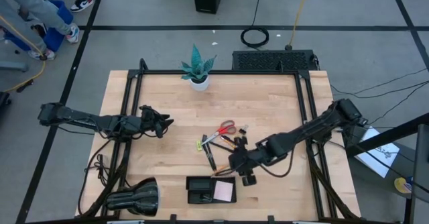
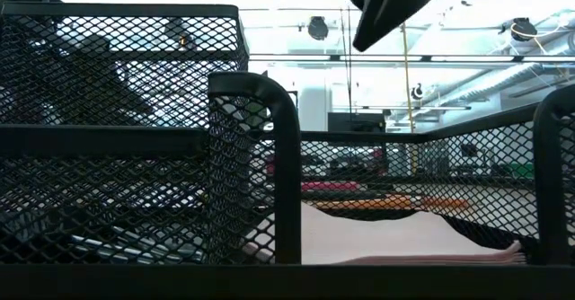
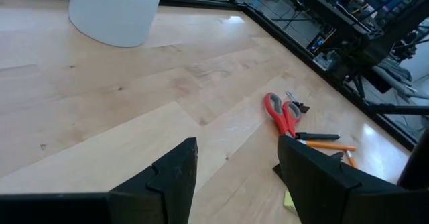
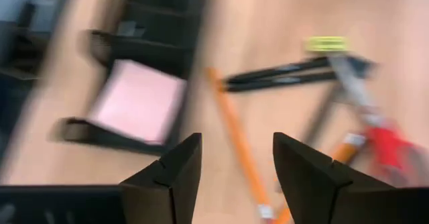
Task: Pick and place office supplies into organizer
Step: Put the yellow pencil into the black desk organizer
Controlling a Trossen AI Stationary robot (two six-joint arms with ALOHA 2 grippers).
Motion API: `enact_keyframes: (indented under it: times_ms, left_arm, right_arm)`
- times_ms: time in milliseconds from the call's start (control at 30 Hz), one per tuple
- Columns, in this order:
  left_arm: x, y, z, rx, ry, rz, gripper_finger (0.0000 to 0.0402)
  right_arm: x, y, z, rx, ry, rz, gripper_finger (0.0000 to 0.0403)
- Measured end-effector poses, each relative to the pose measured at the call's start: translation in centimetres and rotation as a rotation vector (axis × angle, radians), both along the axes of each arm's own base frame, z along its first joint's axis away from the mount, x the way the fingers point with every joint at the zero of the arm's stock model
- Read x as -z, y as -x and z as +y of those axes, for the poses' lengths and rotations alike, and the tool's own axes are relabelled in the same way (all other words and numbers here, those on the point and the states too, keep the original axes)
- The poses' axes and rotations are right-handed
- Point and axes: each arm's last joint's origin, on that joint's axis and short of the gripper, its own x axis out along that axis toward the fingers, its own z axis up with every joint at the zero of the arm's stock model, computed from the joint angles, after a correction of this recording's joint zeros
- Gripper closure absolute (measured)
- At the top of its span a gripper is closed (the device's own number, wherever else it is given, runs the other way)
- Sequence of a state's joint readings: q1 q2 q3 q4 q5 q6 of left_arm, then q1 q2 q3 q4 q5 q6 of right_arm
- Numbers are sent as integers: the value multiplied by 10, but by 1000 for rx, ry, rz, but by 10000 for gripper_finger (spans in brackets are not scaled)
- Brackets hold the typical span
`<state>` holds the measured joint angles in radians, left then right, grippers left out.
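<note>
A pale wooden surface [image 1: 167, 163] carries everything. The black mesh organizer [image 1: 210, 190] sits near its front edge with a pink note pad [image 1: 224, 191] lying in its right compartment. Just beyond it lie red-handled scissors [image 1: 224, 129], black pens [image 1: 213, 141], an orange pencil [image 4: 236, 147] and a small yellow piece [image 1: 200, 145]. The right end effector [image 1: 236, 162] hangs above the pens, fingers apart and empty. The left end effector [image 1: 163, 125] waits well to the left, fingers apart.

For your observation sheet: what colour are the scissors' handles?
Red; the scissors show best in the left wrist view.
</note>
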<state>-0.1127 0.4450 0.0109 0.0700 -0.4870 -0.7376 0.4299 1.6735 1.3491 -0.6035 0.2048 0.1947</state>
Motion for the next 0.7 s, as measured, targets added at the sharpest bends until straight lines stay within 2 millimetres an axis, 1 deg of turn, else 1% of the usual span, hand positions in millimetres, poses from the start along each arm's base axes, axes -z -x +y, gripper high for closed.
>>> enact_keyframes:
  times_ms: [100, 167, 233, 300, 400, 467, 567, 633, 700]
  left_arm:
    - [0, 0, 0, -1, 2, -1, 190]
    - [0, 0, 0, 6, 7, -2, 190]
    - [0, 0, 0, 11, 10, -2, 190]
    - [0, 0, 0, 13, 10, -2, 190]
    - [0, 0, 0, 13, 9, -1, 190]
    - [0, 0, 0, 14, 6, 0, 190]
    - [0, 0, 0, 14, 6, 0, 190]
    - [0, 0, 0, 13, 5, 0, 190]
    - [0, 0, 0, 10, 4, 0, 190]
  right_arm:
    - [7, 5, 0, 71, 122, 13, 231]
    - [14, 11, -3, 149, 165, 33, 232]
    - [25, 19, -5, 236, 173, 74, 232]
    - [40, 27, -6, 304, 162, 102, 232]
    - [65, 40, 0, 334, 132, 98, 232]
    - [75, 48, 5, 334, 102, 66, 232]
    - [76, 60, 13, 348, 65, -72, 232]
    - [67, 72, 20, 337, 36, -186, 232]
    - [57, 90, 25, 339, 38, -302, 232]
